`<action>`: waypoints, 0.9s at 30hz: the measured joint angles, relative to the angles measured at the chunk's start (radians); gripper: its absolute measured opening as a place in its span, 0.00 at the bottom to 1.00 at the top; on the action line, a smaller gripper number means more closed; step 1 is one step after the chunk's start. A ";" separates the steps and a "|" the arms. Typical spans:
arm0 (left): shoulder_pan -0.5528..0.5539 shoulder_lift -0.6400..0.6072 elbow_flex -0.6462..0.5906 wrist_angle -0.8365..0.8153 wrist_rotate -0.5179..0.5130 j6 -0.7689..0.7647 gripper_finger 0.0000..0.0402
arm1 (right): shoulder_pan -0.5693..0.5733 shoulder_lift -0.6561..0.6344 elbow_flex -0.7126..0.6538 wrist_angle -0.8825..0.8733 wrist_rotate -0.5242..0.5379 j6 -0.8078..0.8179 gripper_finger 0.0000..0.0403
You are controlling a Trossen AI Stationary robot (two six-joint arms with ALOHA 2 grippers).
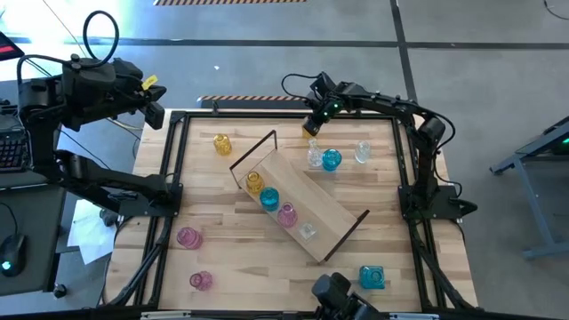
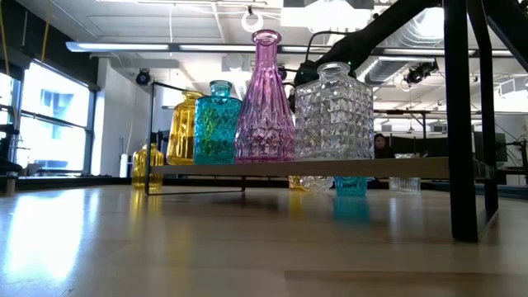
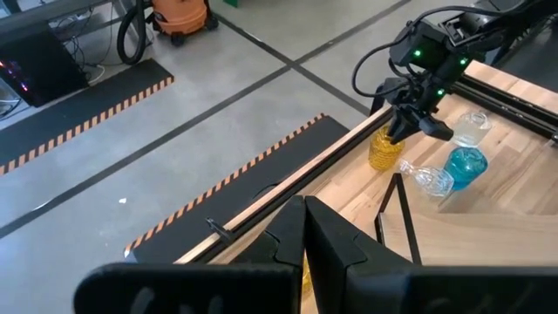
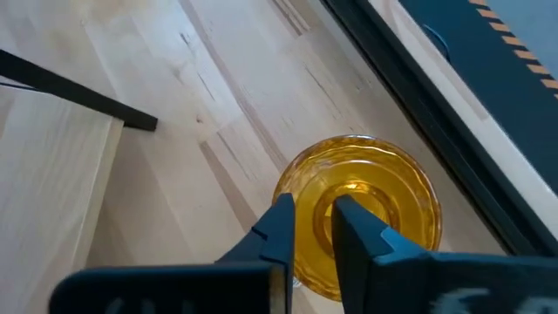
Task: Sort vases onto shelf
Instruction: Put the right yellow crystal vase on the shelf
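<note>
Right gripper [image 4: 312,218]: at 12 o'clock on the table, near the far edge, fingers clamped on the neck rim of an amber vase [image 4: 359,218] standing on the tabletop [image 1: 213,213].
Left gripper [image 3: 305,240]: off the table at 10 o'clock, raised, fingers together, holding nothing.
Shelf [image 1: 333,220]: lies diagonally across the table centre, black frame loops at both ends.
On the shelf: 4 vases in a row, amber [image 1: 254,181], teal [image 1: 268,198], pink [image 1: 286,214], clear [image 1: 307,231].
Loose vases: amber at 11 o'clock [image 1: 221,143]; clear [image 1: 315,156], teal [image 1: 331,160] and clear [image 1: 362,152] at 1 o'clock; 2 pink at 7 o'clock [image 1: 188,236]; teal at 5 o'clock [image 1: 372,277].
</note>
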 joint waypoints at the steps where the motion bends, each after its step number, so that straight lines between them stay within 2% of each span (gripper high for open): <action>1: 0.000 0.000 0.000 0.000 0.000 0.000 0.00 | 0.002 0.000 0.000 0.000 0.002 0.000 0.07; 6: 0.000 0.000 0.000 0.000 0.000 0.000 0.00 | 0.009 -0.011 -0.002 -0.001 0.006 -0.001 0.02; 11: 0.000 0.000 0.000 0.000 0.000 0.000 0.00 | 0.024 -0.033 0.017 -0.027 0.012 0.014 0.02; 15: 0.000 0.000 0.000 0.000 0.000 0.001 0.00 | 0.038 -0.025 0.097 -0.143 0.019 0.005 0.02; 27: 0.000 0.000 0.000 0.000 0.000 0.013 0.00 | 0.087 -0.032 0.330 -0.348 0.021 -0.020 0.02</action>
